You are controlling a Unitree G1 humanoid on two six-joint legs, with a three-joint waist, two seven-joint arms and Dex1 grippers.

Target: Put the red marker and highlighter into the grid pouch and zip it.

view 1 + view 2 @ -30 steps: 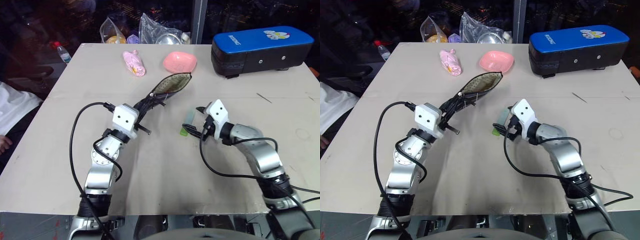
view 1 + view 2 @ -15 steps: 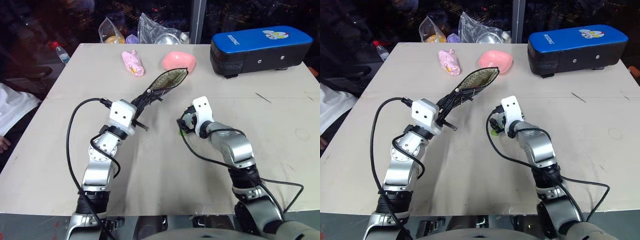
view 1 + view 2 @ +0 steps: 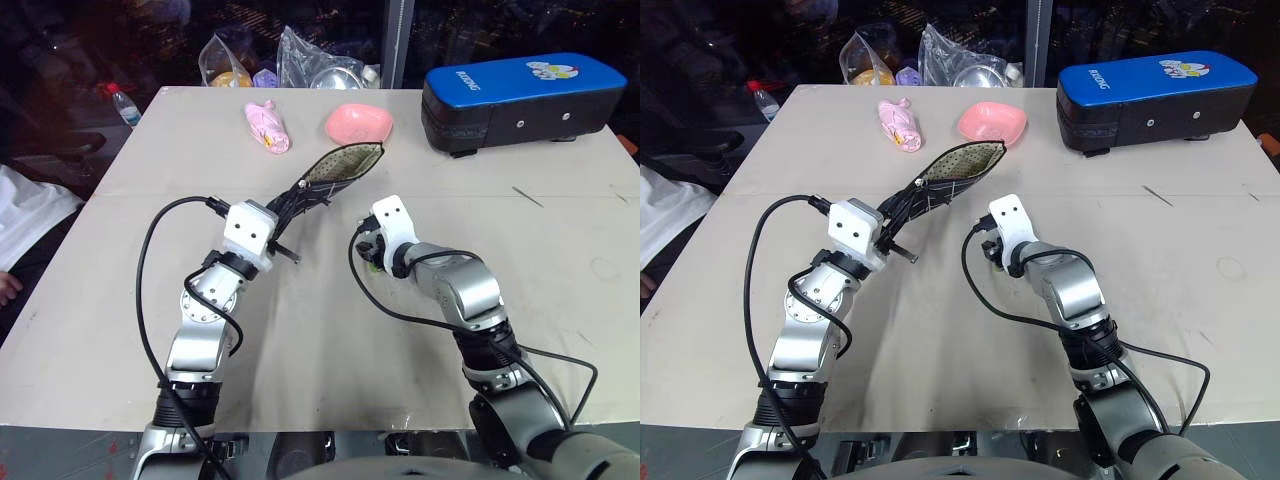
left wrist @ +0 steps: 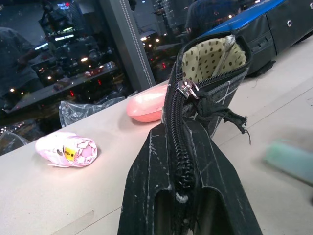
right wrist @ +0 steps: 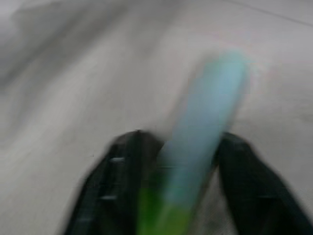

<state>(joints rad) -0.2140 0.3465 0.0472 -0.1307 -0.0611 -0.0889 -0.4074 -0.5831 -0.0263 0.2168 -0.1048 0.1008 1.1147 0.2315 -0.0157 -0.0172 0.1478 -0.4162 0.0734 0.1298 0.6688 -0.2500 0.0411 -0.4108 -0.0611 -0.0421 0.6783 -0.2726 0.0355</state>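
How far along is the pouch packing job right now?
Done: the left gripper holds the grid pouch up, mouth unzipped. In hand: the right gripper holds the highlighter just above the table. Left: dropping it in, then zipping. The red marker's whereabouts can't be told.

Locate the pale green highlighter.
In the right wrist view, the pale green highlighter sits between the right gripper's black fingers, just above the table, right of the open grid pouch.

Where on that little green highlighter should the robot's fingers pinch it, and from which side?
Across the narrow middle of the highlighter, coming down from above. The right gripper already holds it that way, by its two long sides, just above the table.
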